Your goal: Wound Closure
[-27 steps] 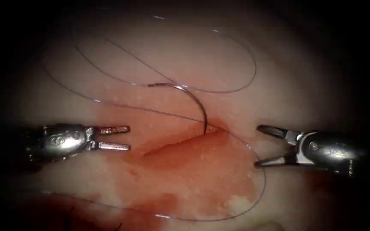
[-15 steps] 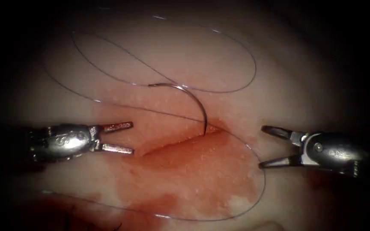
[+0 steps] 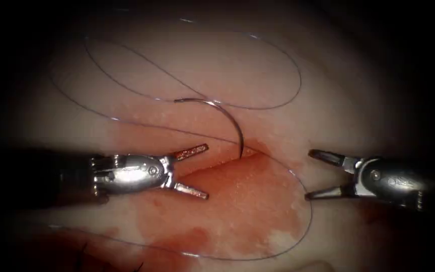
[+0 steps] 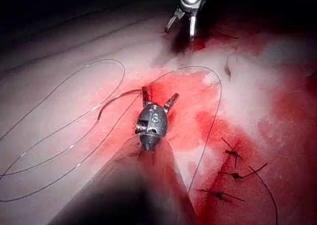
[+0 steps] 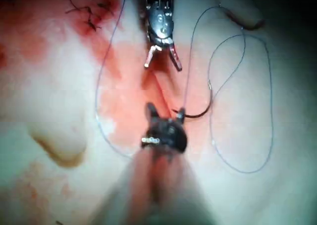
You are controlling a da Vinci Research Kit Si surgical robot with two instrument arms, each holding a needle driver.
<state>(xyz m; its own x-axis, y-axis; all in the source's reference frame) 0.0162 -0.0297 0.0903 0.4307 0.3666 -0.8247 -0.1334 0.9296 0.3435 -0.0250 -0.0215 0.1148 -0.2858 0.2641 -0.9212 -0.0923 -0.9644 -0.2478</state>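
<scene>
Steel needle is standing with its tip in the cut's upper edge.
Left tool and right tool are hovering, jaws apart, holding nothing, flanking it.

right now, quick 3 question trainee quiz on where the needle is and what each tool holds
1. True or false: the left tool grips the needle at mid-curve.
2. Where is the needle's tip? A) lying free on the tissue B) in the tissue at the upper edge of the cut C) in the right tool
3. Fill in: the right tool's jaws stand ____ to the right of the cut, holding nothing.

Key:
1. False. Its jaws are open over the cut's left end and hold nothing.
2. B. The tip is in the tissue; the swaged end, trailing the thread, is free above the cut.
3. Open.
</scene>
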